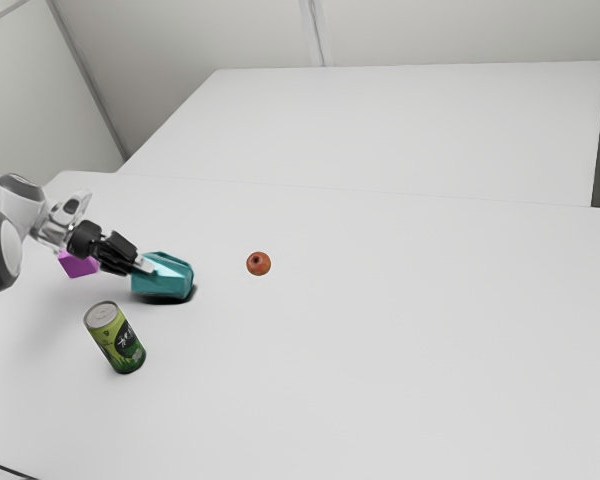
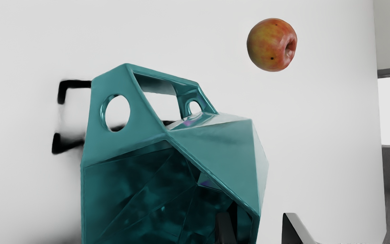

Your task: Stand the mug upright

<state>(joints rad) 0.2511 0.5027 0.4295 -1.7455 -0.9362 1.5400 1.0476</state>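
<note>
Mug [image 1: 165,283] first: it lies tipped over on the bench [image 1: 380,350], its mouth turned toward my hand [image 1: 146,267], so as I read it the job of standing it up is still owed. In the exterior view my hand comes in from about ten o'clock of it. The wrist view has the fingers apart, one reaching inside the mouth and the other outside, with the rim between them; I see a gap on the outer side, so nothing is clamped. The pierced handle sits at the end away from my fingertips. It's hard to be sure from here whether the whole side rests flat on the bench, as the shadow by the handle looks a little detached.

What remains, to my judgement, is a firm pinch on that wall, a turn to bring the mouth up, a gentle seating on the base and a release. Around the mug, as the exterior view shows it, the apple [image 1: 259,264] is at three o'clock, the green can [image 1: 116,341] at seven and the purple block [image 1: 78,264] at nine.
</note>
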